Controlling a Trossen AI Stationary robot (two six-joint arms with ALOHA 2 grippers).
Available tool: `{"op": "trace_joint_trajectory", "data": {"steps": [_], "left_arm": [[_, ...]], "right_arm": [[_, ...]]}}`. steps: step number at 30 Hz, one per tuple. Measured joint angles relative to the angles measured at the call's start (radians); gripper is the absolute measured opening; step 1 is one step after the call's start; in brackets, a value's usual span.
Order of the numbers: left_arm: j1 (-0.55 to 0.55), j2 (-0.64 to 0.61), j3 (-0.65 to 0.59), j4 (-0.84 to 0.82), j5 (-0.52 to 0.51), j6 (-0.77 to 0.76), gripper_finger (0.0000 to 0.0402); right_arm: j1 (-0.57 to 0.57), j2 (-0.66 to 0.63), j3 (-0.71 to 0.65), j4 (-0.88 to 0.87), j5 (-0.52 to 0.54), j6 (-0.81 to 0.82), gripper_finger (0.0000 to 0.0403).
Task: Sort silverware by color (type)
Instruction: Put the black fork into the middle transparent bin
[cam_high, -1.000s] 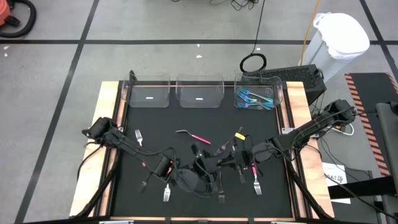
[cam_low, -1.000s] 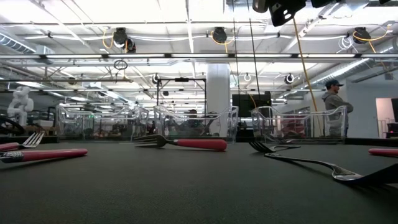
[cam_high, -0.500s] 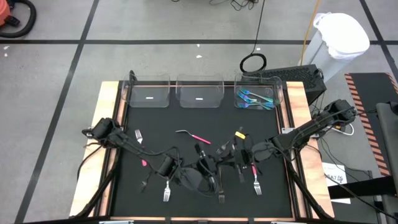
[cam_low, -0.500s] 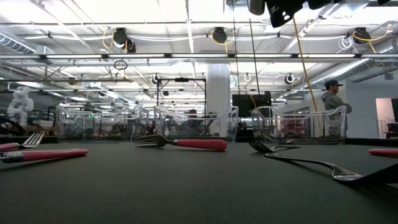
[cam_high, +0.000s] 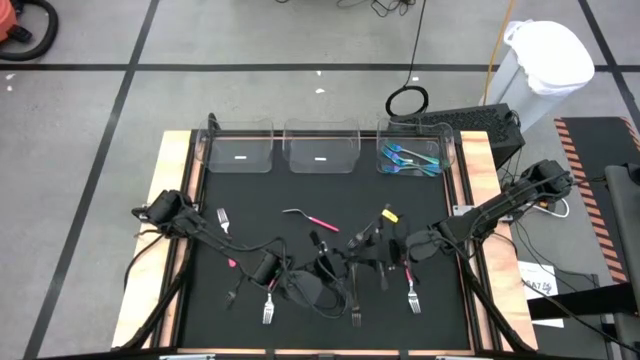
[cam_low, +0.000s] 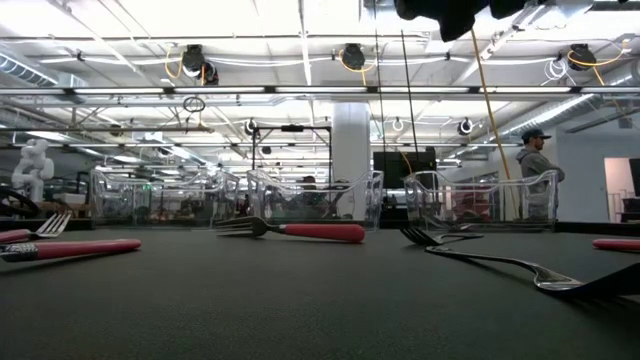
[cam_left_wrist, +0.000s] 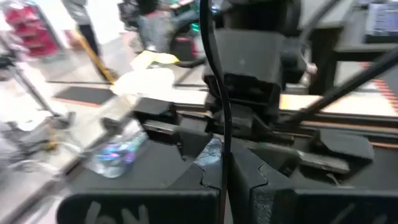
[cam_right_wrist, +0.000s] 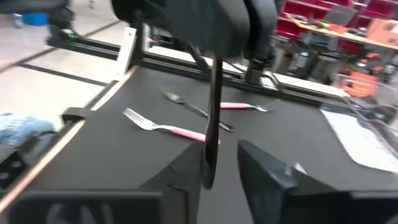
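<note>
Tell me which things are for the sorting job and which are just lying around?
For the job: pink fork, teal silverware in a bin, black utensil.
Lying about: white trash can, cable loop on the floor.

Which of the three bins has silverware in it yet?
Only the right-hand bin: teal-handled pieces lie inside. The middle bin and left bin show none.
</note>
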Motion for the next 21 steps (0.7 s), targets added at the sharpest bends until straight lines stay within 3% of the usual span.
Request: {"op": "trace_joint_trajectory", "data": {"steps": [4, 8, 13, 21], "left_arm": [[-0.015, 0.0, 0.0, 0.012, -0.164, 0.027, 0.0004], [-0.018, 0.0, 0.0, 0.011, -0.256, 0.025, 0.0003], [-0.015, 0.0, 0.0, 0.033, -0.311, 0.022, 0.0003], [0.016, -0.001, 0.0, 0.174, -0.314, 0.07, 0.0002]], "right_arm": [[0.001, 0.0, -0.001, -0.002, 0.102, -0.001, 0.0165], [0.003, 0.0, -0.001, 0.0, 0.201, -0.011, 0.0207], [0.015, 0.002, -0.001, 0.019, 0.29, 0.04, 0.0233], [0.038, 0.048, -0.002, 0.083, 0.447, 0.043, 0.0235]]}}
